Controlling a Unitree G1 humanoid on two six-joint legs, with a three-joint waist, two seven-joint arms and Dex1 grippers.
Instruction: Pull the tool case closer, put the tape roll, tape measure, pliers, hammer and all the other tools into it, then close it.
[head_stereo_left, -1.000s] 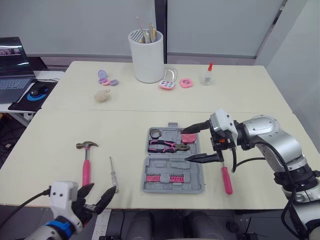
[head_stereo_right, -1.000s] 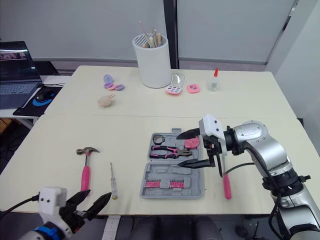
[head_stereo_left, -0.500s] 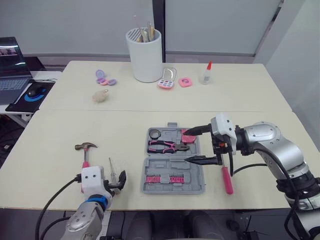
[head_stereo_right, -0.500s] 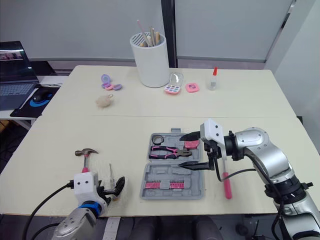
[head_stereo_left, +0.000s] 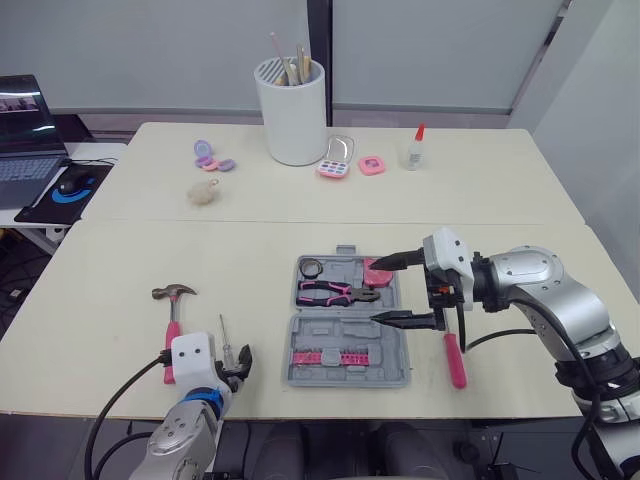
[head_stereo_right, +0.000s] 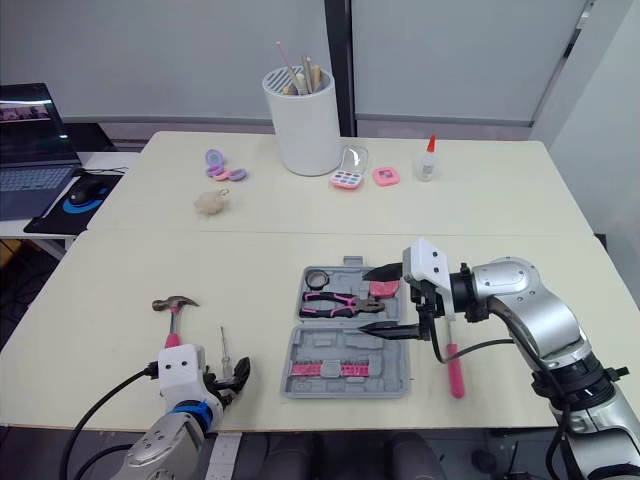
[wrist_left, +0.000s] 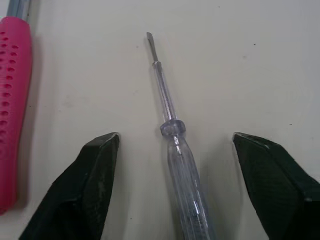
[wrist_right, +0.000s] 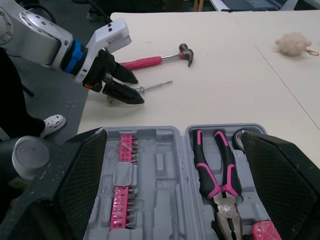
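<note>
**Change:** the left tool (head_stereo_left: 238, 370) has come up from below the table's (head_stereo_left: 250, 245) near edge to the clear-handled screwdriver (head_stereo_left: 227, 349). The right tool (head_stereo_left: 374, 291) has barely shifted.

**Eye views:** the tool case (head_stereo_left: 345, 370) lies open and flat under the right tool's wide-spread fingers.
- Stowed in it: tape roll (head_stereo_left: 312, 267), pliers (head_stereo_left: 328, 292), what looks like the pink tape measure (head_stereo_left: 378, 275), and a row of pink bits (head_stereo_left: 325, 356).
- Loose: the hammer (head_stereo_left: 172, 325), just beside the left tool on its outer side.
- Loose: a pink-handled screwdriver (head_stereo_left: 453, 358), beside the right tool's wrist and outside the case.

**Left wrist view:** the tool is wide open and empty. Its fingers (wrist_left: 95, 180) stand either side of the screwdriver's clear handle, apart from it. The hammer's pink grip lies just outside one finger.

**Right wrist view:** the tool is wide open and empty, with the pliers and bits directly below it.

**Progress, as judged:**
- The case sits near, and tape roll, tape measure and pliers are in.
- The hammer and both screwdrivers remain out.
- The case is not yet closed.
</note>
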